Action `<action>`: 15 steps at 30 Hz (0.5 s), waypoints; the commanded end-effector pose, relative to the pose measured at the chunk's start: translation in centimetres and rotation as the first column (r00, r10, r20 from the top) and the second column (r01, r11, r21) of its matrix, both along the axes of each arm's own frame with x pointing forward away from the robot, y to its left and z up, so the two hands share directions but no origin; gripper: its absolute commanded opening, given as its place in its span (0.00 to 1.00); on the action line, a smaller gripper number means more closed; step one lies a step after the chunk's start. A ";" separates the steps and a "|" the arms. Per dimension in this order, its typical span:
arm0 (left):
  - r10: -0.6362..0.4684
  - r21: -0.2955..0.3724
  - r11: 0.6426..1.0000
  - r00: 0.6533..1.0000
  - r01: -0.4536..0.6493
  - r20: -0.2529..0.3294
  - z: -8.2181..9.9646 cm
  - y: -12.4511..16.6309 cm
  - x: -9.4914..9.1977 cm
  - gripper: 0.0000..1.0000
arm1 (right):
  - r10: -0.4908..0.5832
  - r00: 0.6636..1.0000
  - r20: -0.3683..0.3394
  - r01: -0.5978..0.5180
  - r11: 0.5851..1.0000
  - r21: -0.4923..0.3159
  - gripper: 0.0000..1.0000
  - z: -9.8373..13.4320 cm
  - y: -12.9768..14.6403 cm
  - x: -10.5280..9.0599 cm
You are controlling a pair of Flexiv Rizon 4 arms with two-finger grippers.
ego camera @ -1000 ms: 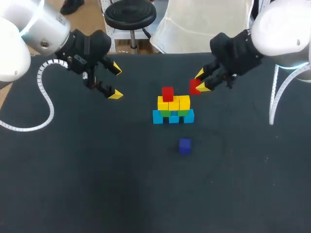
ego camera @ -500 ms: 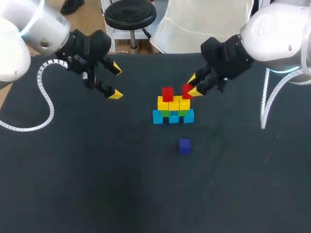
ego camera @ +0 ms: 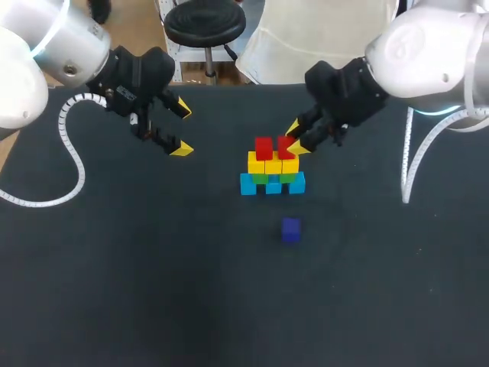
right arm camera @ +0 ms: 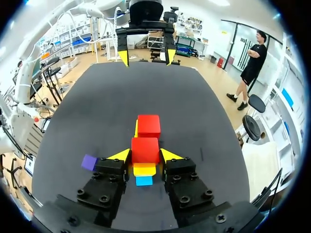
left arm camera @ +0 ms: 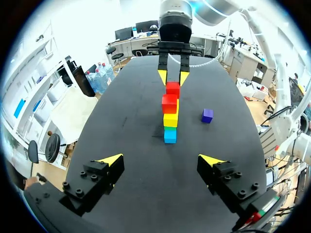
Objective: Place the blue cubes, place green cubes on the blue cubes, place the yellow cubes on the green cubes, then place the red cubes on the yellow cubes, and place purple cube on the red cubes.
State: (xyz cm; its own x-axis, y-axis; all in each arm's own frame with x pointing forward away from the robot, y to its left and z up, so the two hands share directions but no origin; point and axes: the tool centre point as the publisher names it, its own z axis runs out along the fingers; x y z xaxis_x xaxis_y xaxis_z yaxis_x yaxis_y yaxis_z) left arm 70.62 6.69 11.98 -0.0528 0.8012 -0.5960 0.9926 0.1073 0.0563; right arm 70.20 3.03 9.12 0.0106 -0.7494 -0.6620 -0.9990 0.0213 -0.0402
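While right gripper (ego camera: 296, 138) grips the red cube (ego camera: 286, 147) over the yellow cubes (ego camera: 273, 164), best lower it square beside stacked red cube (ego camera: 263, 147).

The left arm (ego camera: 46, 46) at ten o'clock and the right arm (ego camera: 428, 46) at two have glossy white rounded shells, black wrists and white ribbed cables (ego camera: 69, 145). The left tool (ego camera: 182, 130) and right tool (ego camera: 296, 138) are black, screw-studded and yellow-tipped.

Table (ego camera: 153, 306) matt black, faintly textured; cubes (ego camera: 273, 170) smooth, slight sheen; right arm (ego camera: 428, 46) shell glossy white, smooth
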 end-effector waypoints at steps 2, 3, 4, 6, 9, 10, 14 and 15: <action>-0.001 -0.002 1.000 1.000 0.001 0.003 -0.1 0.1 0.0 1.00 | 0.002 1.000 -0.008 -0.002 1.000 -0.004 0.00 -0.1 0.3 0.3; -0.001 -0.002 1.000 1.000 0.001 0.003 -0.1 0.1 0.0 1.00 | 0.002 1.000 -0.009 -0.002 1.000 -0.004 0.00 -0.1 0.3 0.3; -0.001 -0.002 1.000 1.000 0.001 0.003 -0.1 0.1 0.0 1.00 | 0.002 1.000 -0.010 -0.002 1.000 -0.005 0.00 -0.2 0.3 0.3; -0.001 -0.002 1.000 1.000 0.001 0.003 -0.1 0.1 0.0 1.00 | 0.002 1.000 -0.011 -0.002 1.000 -0.009 0.00 -0.2 0.3 0.3; -0.001 -0.002 1.000 1.000 0.001 0.003 -0.1 0.1 0.0 1.00 | 0.001 1.000 -0.013 -0.001 1.000 -0.011 0.00 -0.3 0.3 0.3; -0.001 -0.002 1.000 1.000 0.001 0.003 -0.1 0.1 0.0 1.00 | 0.001 1.000 -0.013 -0.001 1.000 -0.011 0.00 -0.4 0.4 0.3; -0.001 -0.002 1.000 1.000 0.001 0.003 -0.1 0.1 0.0 1.00 | 0.000 1.000 -0.013 0.000 1.000 -0.011 0.00 -0.4 0.4 0.3; -0.001 -0.002 1.000 1.000 0.001 0.003 -0.1 0.1 0.0 1.00 | -0.001 1.000 -0.013 0.000 1.000 -0.010 0.00 -0.4 0.4 0.3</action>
